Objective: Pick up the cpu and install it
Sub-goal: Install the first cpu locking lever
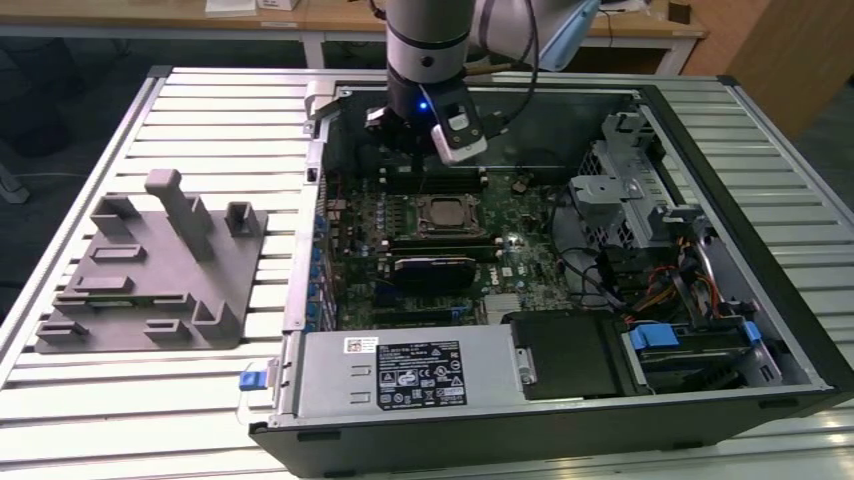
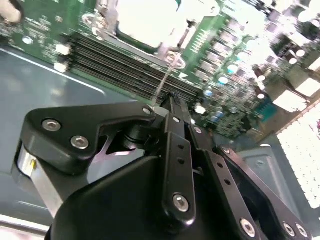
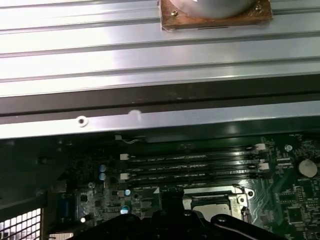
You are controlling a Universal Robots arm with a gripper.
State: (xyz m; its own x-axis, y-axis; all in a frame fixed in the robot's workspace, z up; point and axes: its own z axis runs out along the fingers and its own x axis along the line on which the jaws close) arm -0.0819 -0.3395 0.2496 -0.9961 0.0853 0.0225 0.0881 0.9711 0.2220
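A ribbed aluminium table (image 1: 134,420) fills the scene, with pale wooden desks (image 1: 334,15) behind it in the room. An open computer case (image 1: 747,130) lies flat on the table. Beside the case, on the exterior view's left, stands a grey plastic fixture (image 1: 147,270). The green motherboard (image 1: 521,260) covers the floor of the case. The robot arm (image 1: 430,40) reaches down into the case near its far wall. Its black gripper (image 2: 172,100) hangs above the memory slots (image 3: 190,170), its fingers drawn together at the tips; a thin metal rod shows there. The cpu (image 1: 441,213) sits in the socket frame (image 1: 416,196) near the middle of the case, close to the gripper but apart from it.
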